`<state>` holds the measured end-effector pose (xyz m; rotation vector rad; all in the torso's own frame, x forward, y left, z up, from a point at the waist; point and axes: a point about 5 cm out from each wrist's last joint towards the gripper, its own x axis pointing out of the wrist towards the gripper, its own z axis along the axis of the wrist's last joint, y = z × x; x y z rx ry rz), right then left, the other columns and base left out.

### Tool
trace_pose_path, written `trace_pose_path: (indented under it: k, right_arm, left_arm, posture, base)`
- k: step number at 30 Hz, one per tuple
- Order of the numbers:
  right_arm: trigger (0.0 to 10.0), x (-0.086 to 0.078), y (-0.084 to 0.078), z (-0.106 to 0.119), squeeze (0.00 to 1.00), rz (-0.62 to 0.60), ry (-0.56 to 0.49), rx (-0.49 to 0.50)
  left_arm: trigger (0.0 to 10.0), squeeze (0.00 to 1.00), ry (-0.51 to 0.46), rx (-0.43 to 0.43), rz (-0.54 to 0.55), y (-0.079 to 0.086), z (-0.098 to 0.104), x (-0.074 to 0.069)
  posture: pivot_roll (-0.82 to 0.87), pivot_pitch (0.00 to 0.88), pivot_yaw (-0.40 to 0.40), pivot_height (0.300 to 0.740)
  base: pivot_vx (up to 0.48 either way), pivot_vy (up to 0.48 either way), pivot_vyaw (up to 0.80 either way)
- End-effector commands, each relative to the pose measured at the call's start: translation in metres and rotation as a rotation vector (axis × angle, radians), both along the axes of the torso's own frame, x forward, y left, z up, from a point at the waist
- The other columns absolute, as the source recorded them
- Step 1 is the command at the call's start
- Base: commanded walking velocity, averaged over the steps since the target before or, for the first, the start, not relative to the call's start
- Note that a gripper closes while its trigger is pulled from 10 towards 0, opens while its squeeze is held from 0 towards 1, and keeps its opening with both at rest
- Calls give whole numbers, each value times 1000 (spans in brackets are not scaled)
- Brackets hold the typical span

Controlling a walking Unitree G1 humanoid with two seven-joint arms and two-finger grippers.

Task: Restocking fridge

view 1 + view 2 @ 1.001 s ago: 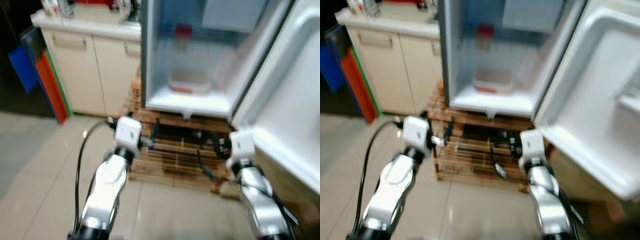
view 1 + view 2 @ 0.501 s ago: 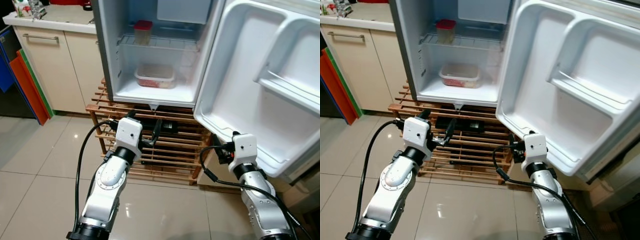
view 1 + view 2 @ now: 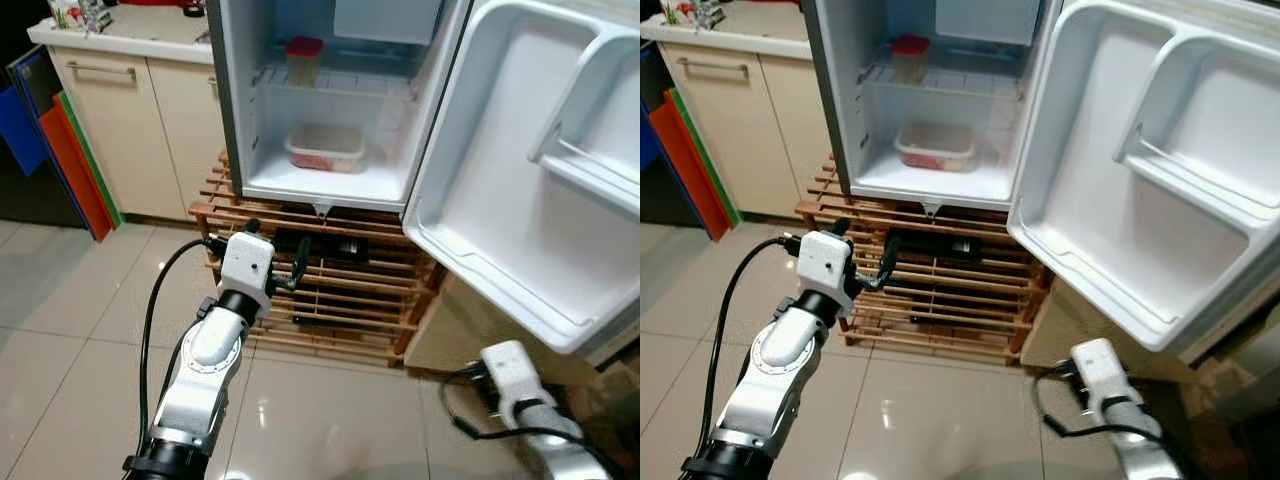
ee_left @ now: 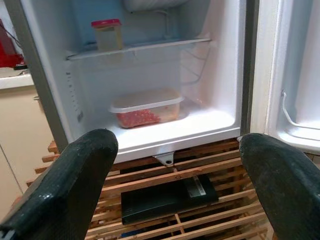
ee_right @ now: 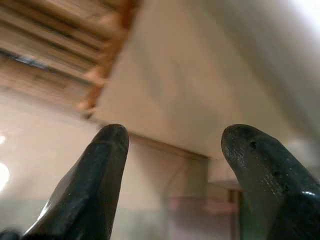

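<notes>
Approach step: both hands, left hand [image 3: 300,268] and right hand [image 5: 170,175], are spread and empty before the open white fridge [image 3: 330,185]; next, an item needs fetching.

Fridge [image 3: 240,120] open, door [image 3: 520,190] swung wide to right, so front access clear. Lower shelf partly taken by food tub [image 3: 325,148]; room either side. Jar [image 3: 303,60] on upper rack. Wooden rack [image 3: 340,300] below blocks low approach.
</notes>
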<state>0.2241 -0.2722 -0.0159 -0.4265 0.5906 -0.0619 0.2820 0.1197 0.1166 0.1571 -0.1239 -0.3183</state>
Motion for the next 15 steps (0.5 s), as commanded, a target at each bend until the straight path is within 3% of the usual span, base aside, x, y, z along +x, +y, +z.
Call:
trace_pose_path:
  k: [1, 2, 3, 4, 6, 7, 15]
  right_arm:
    - [10000, 12, 14, 7, 0, 28, -69, 81]
    - [10000, 16, 28, 12, 0, 69, -119, 152]
    - [10000, 16, 28, 12, 0, 69, -119, 152]
    - [10000, 17, 45, 16, 0, 129, -154, 247]
    - [10000, 17, 52, 16, 0, 158, -163, 287]
    - [10000, 14, 65, 14, 0, 236, -146, 349]
    - [10000, -6, 84, 2, 0, 418, -30, 404]
  left_arm:
    - [10000, 0, -6, 1, -17, -3, 3, 0]
    - [10000, 0, -10, -4, -18, -4, 3, 0]
    - [10000, 0, -10, -4, -18, -4, 3, 0]
    - [10000, 0, -16, -11, -38, -6, 5, -3]
    - [10000, 0, -19, -14, -46, -7, 5, -4]
    - [10000, 0, -19, -22, -53, -7, 5, -6]
    - [10000, 0, -3, -18, -57, -7, 2, -6]
  posture:
    - [21, 0, -47, 740]
    - [20, 0, -46, 740]
    - [20, 0, -46, 740]
    - [18, 0, -45, 740]
    - [17, 0, -45, 740]
    - [16, 0, -44, 740]
    - [15, 0, -41, 740]
  base:
    - [0, -480, 0]
    - [0, -480, 0]
    - [0, -480, 0]
    - [0, -480, 0]
    - [0, -480, 0]
    - [0, -465, 0]
    - [0, 0, 0]
